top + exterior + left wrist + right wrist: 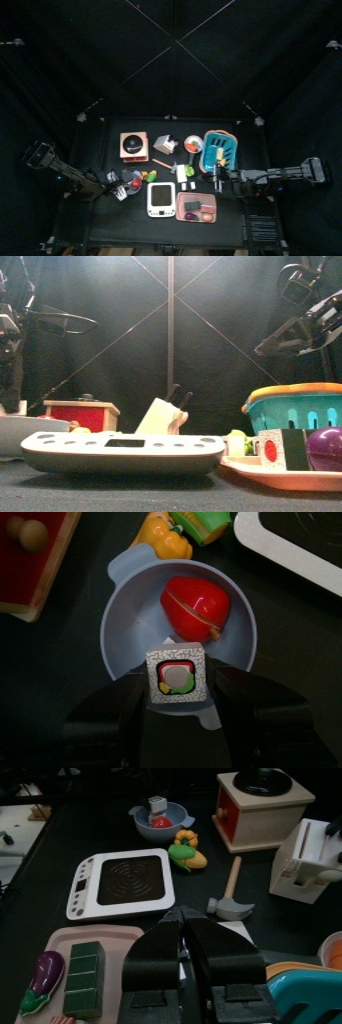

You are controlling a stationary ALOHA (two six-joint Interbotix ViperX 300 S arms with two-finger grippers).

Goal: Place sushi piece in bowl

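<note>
The white induction hob is set at the table's near middle, with the pink tray just to its right and the teal basket to the far right. The red wooden box is placed far left. The pale blue bowl is found at the left, beside the hob; a red pepper lies inside it. The sushi piece is seen inside the bowl at its rim, flat face up, between the spread jaws of the left gripper, which is held directly above. Contact cannot be confirmed. The right gripper is closed, empty, resting at the right.
</note>
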